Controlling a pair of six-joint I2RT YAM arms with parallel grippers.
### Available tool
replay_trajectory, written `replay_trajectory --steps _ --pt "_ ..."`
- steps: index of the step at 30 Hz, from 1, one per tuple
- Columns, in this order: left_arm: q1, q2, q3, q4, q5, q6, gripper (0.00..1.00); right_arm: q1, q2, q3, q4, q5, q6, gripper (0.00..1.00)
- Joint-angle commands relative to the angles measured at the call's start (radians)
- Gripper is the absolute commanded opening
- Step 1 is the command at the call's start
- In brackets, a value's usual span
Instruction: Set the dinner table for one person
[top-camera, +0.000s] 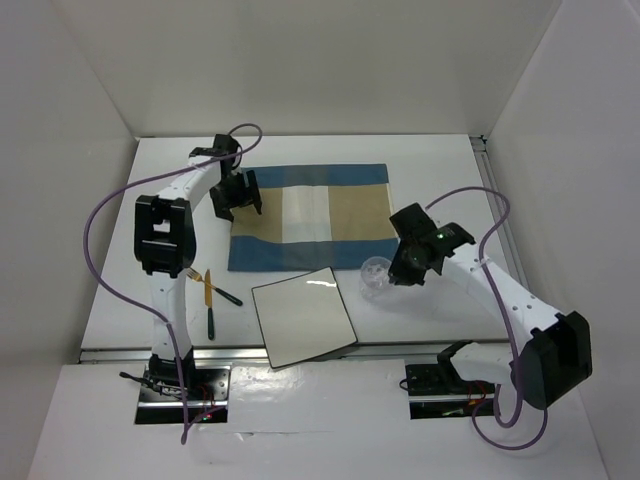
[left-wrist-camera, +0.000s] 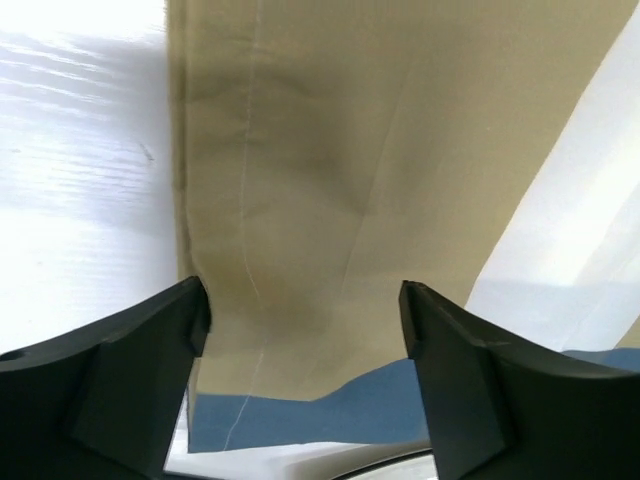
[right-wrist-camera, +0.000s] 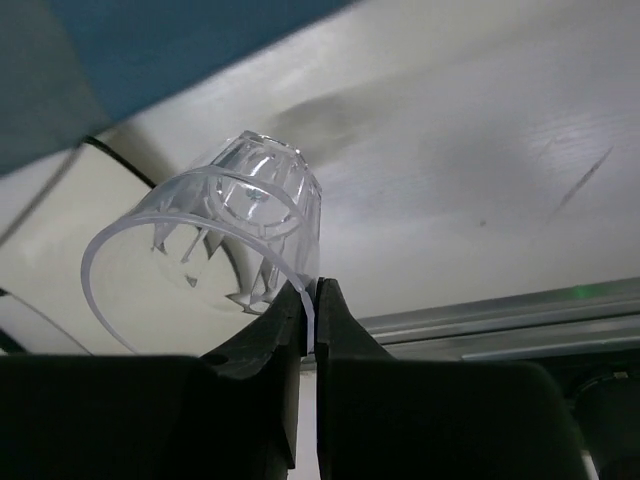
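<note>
Right gripper (right-wrist-camera: 316, 305) is pinching a clear cup's (right-wrist-camera: 235, 225) rim over the dinner table (top-camera: 440, 170), near the plate (top-camera: 303, 316); left gripper (left-wrist-camera: 300, 325) is hovering wide open, empty, above the placemat (left-wrist-camera: 320, 180).

A robotics lab cell. Plain white panels (top-camera: 300, 60) box in a white counter (top-camera: 430, 165); left arm (top-camera: 165, 240) and right arm (top-camera: 510, 300) are bolted at its edge.

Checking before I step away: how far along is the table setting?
Done: the placemat lies flat on the table, the open left gripper above it. In hand: the right gripper pinches the rim of the clear cup. Left: the plate and the cutlery lie nearer the arms, not on the placemat.
</note>
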Motion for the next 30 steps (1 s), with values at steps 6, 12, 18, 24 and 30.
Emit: replay_trajectory --steps 6,12,18,24,30 --pt "0.002 -0.135 0.044 -0.095 -0.16 -0.007 1.0 -0.031 0.131 0.396 -0.025 0.156 -0.123 0.0" --pt "0.002 -0.231 0.104 -0.17 -0.204 -0.016 1.0 -0.137 0.403 0.605 0.19 0.114 -0.272 0.0" --pt "0.002 -0.464 -0.098 -0.127 -0.094 -0.016 0.94 -0.197 0.651 0.789 0.321 0.114 -0.31 0.0" --pt "-0.036 -0.658 -0.296 -0.093 -0.002 -0.048 0.93 -0.227 0.797 0.933 0.356 0.108 -0.333 0.0" --pt "-0.11 -0.797 -0.437 -0.093 0.031 -0.067 0.87 -0.255 0.964 1.099 0.321 0.099 -0.342 0.0"
